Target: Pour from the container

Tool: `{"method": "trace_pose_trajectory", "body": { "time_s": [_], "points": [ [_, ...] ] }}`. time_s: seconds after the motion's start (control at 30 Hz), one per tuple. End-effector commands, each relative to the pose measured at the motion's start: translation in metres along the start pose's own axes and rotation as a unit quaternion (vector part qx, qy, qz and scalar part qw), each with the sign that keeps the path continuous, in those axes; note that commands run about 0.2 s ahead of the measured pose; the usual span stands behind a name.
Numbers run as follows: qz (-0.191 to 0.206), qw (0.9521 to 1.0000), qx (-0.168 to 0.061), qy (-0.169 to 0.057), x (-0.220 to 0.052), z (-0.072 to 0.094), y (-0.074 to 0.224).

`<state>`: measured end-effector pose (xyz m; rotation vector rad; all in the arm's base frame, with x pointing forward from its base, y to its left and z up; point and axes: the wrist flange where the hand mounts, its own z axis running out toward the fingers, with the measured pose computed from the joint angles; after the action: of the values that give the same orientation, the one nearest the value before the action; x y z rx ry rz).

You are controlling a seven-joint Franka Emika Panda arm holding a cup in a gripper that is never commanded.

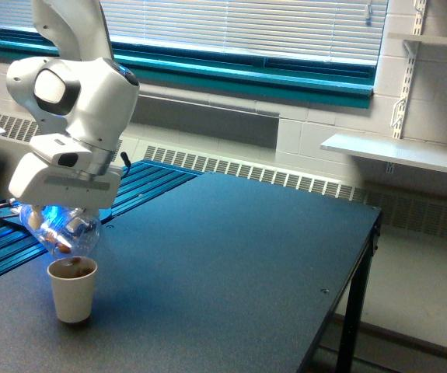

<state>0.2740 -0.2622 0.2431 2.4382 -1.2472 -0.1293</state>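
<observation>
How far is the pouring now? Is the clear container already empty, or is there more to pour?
Mostly done: brown pieces fill the white paper cup near its rim. In hand: the gripper holds the container tilted just above that cup. One or two brown pieces seem left inside, though glare makes this uncertain. Left: tip out the remainder, then bring the container upright.

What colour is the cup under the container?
White paper cup, brown pieces inside; exterior view shows it.

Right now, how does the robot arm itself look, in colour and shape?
The arm is glossy white with rounded, bulky segments and a grey circular cap on the joint at the exterior view's left. Below it sits a flat, boxy white hand body. The gripper is mostly hidden under it, where a blue glow shows. Black cables can be made out by the hand, but no markings.
</observation>
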Motion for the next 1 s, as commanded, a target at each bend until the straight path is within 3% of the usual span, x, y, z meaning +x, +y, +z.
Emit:
{"method": "trace_pose_trajectory", "body": {
  "time_s": [0.03, 1.0],
  "points": [
    [-0.01, 0.9999, -0.006, -0.001, -0.0017, -0.0003, 0.0051],
    [-0.017, 0.9998, 0.001, 0.006, -0.0022, -0.0101, 0.0046]
  ]
}}
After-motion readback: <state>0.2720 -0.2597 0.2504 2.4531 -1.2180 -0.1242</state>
